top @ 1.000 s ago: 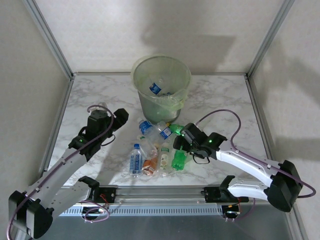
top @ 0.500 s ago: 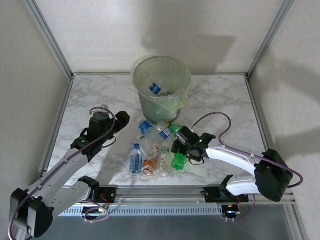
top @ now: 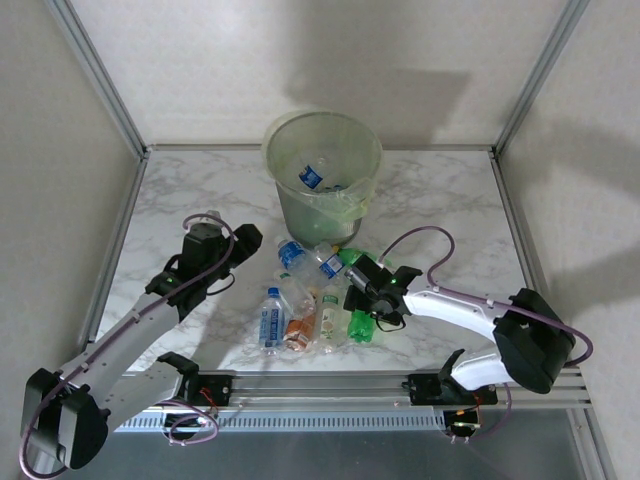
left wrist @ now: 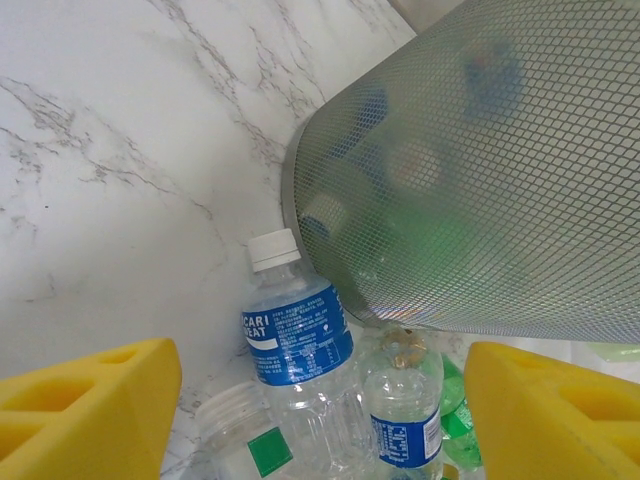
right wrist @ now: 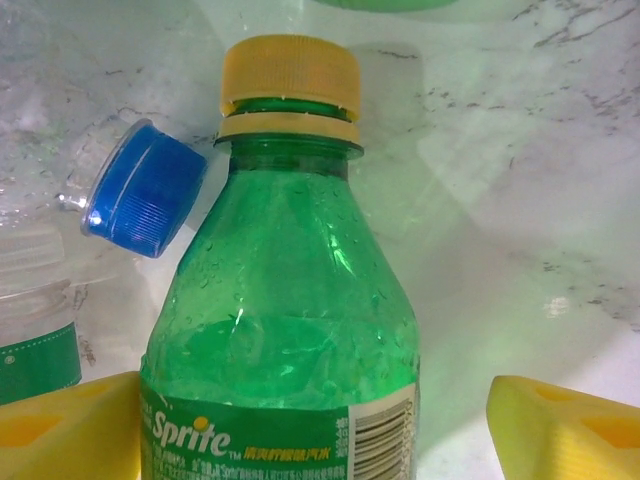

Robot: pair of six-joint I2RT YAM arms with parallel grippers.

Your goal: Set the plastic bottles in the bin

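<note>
Straddling green Sprite bottle [right wrist: 285,330] for pickup
Right gripper [right wrist: 315,425] open, empty, centred so closing should clamp the body.

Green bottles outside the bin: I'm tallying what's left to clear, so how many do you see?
2. One green bottle lies between the right gripper and the bin; the other green bottle lies at the pile's near right end. More may be hidden underneath.
</note>
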